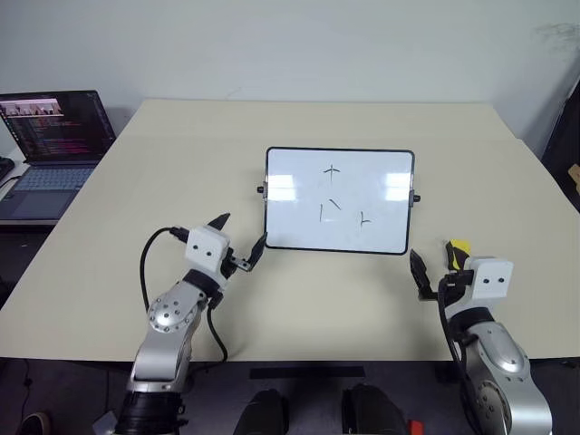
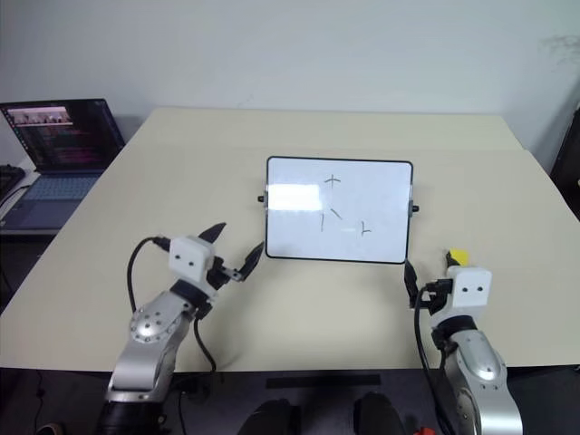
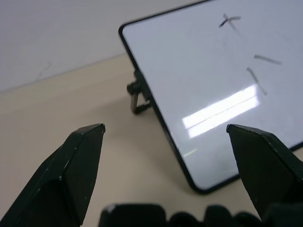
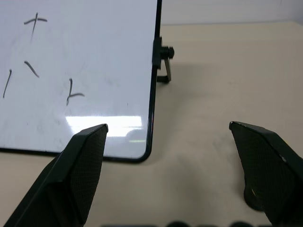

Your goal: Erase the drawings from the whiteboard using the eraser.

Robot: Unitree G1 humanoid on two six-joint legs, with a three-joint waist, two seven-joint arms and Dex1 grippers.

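Note:
The whiteboard point(image 1: 340, 199) stands tilted on its side knobs at the middle of the beige table point(image 1: 181, 154). On it are the drawings: a cross point(image 1: 333, 171) and short angled strokes point(image 1: 331, 207) lower down. My left gripper point(image 1: 243, 232) is open just off the board's lower left corner, nothing between its fingers. My right gripper point(image 1: 433, 258) is open off the board's lower right corner and holds nothing. The yellow eraser point(image 1: 459, 246) sits right beside that gripper's outer finger; I cannot tell whether they touch. In the wrist views each open gripper, left point(image 3: 165, 127) and right point(image 4: 168, 126), faces a board corner.
An open laptop point(image 1: 54, 136) sits on a lower surface off the table's left edge. Bare tabletop surrounds the board on all sides. The table's near edge runs just under both arms.

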